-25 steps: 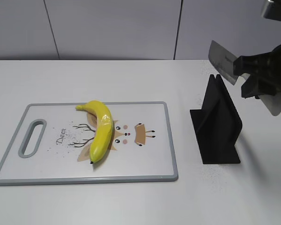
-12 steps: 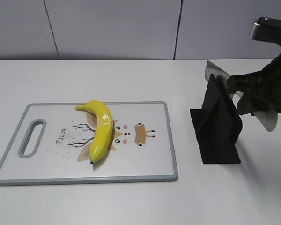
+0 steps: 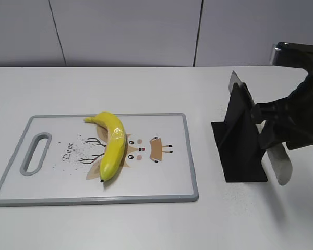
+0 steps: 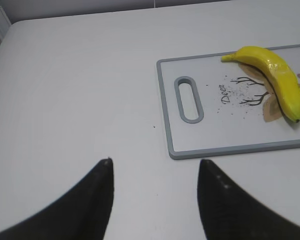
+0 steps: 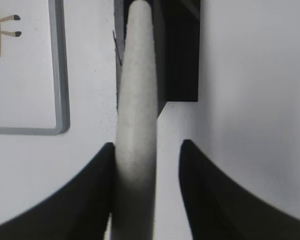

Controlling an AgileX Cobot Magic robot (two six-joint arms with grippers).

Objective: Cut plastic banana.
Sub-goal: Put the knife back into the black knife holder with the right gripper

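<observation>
While hovering above the white worktop [image 3: 120, 88] to the left of the cutting board [image 3: 52, 182], showing the left claw [image 4: 156, 161] released, both dark fingers spread wide with bare surface between them and nothing in the gap. Not touching the board or anything on it.

Over on the right, reaching down with the right claw [image 5: 147, 144] around the pale handle of a knife [image 3: 278, 162]. Seating that knife in the slot of a black stand [image 3: 242, 140], blade tilted, its tip poking up behind the top of the stand and the handle sticking out low at the near right side. Looking from the wrist: running the handle straight down between the two fingers, pressing against the left one, while leaving a strip of worktop showing between the handle and the other. Reading this claw as slack rather than clenched.

Finding the banana [image 3: 113, 146] whole and bright yellow, lying flat on the cutting board, well apart from the knife and from both claws. Curving from a stem end near the board's far edge down to a dark tip nearer the front edge, and covering part of a printed deer drawing [image 3: 141, 148] at the middle of the board. Sitting to the right of the board's oval grip hole [image 3: 35, 152].

Placing the stand just beside the board's right edge, on the worktop, with a narrow gap between them.
</observation>
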